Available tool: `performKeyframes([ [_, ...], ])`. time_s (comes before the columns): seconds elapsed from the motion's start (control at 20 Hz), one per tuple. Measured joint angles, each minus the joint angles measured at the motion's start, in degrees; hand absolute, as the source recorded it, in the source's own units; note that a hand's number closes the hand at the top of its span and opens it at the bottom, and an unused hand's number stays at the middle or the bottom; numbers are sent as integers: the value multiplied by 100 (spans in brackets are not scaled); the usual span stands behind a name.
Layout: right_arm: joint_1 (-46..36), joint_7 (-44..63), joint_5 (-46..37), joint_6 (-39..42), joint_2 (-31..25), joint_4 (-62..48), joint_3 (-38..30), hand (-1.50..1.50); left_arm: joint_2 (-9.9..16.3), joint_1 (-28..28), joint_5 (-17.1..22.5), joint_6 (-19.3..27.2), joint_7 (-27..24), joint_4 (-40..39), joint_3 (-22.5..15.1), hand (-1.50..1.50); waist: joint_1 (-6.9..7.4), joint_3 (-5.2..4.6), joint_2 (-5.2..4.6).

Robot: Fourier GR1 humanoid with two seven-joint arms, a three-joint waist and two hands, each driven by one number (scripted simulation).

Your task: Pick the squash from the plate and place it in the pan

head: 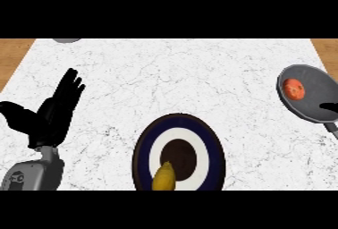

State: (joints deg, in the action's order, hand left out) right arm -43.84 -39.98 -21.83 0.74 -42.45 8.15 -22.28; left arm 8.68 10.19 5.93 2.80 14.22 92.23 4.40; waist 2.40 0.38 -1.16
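A yellow squash (164,177) lies on the near part of a round plate (206,144) with a dark blue rim, a white ring and a brown centre, at the bottom middle of the counter. The grey pan (315,100) sits at the right edge, its handle (332,129) pointing toward me, and a round orange-red item (294,88) lies inside it. My left hand (49,115) stands open at the left, fingers up, well away from the plate. A small black tip of my right hand (329,107) pokes in from the right edge over the pan.
The white marble counter (185,76) stretches between the plate and the pan. A grey round object (66,40) peeks in at the top left. Wood shows past the counter's far left corner (14,53) and far right corner (327,47).
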Motion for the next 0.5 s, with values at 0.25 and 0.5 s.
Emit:
performKeyframes([
  [0.25, 303, -373, 549, 1191, -567, -194, -528, -150, 13, -29, 17, -11, -79, -24, 55, 0, -60, 7, -4],
  [0.5, 718, -500, 859, 2262, -1086, -279, -803, -150, 90, -39, 77, -71, -94, -58, 152, 0, -111, 13, 3],
])
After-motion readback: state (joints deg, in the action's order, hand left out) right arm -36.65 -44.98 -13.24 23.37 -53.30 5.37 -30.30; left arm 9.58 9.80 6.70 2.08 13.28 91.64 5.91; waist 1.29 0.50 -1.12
